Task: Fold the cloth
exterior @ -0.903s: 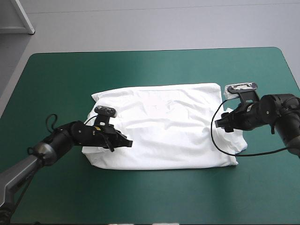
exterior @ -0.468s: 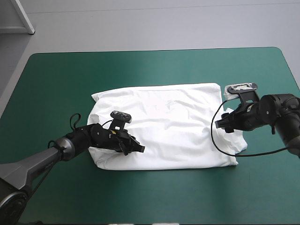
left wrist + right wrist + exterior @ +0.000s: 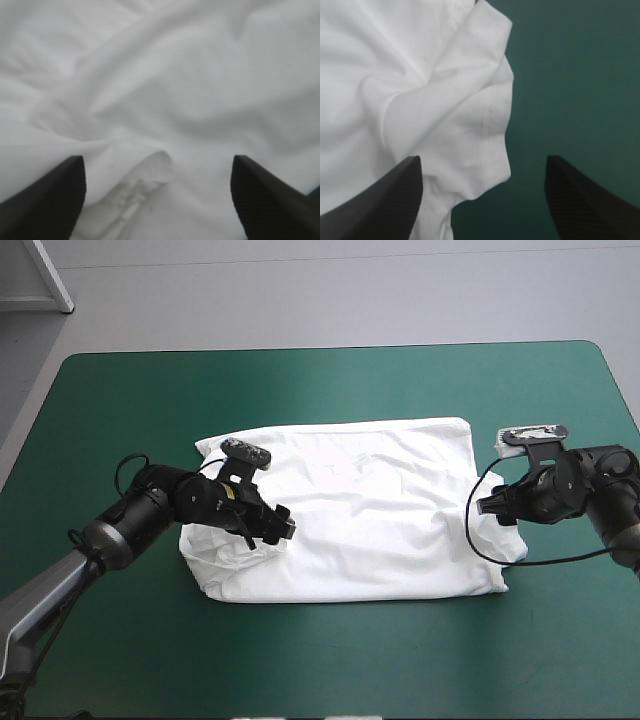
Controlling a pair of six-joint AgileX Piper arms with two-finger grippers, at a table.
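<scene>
The white T-shirt lies on the table as a broad, wrinkled rectangle, its left side folded inward. My left gripper hovers over that folded left part with its black fingers wide apart. In the left wrist view, the gripper is open and a loose hem of the T-shirt lies between the fingers, untouched. My right gripper is at the shirt's right edge, also open. In the right wrist view, a bunched sleeve of the T-shirt lies ahead of the gripper, nearer one finger, beside bare cover.
The teal-green cover shows as a wide band all round the T-shirt, with the broadest strips on the left and toward the front edge. Bare cover lies just past the sleeve on the right.
The left gripper went from shut on the shirt's left edge to wide open, letting the cloth drop, and it drew back a little. The right gripper shifted slightly right, away from the shirt.
</scene>
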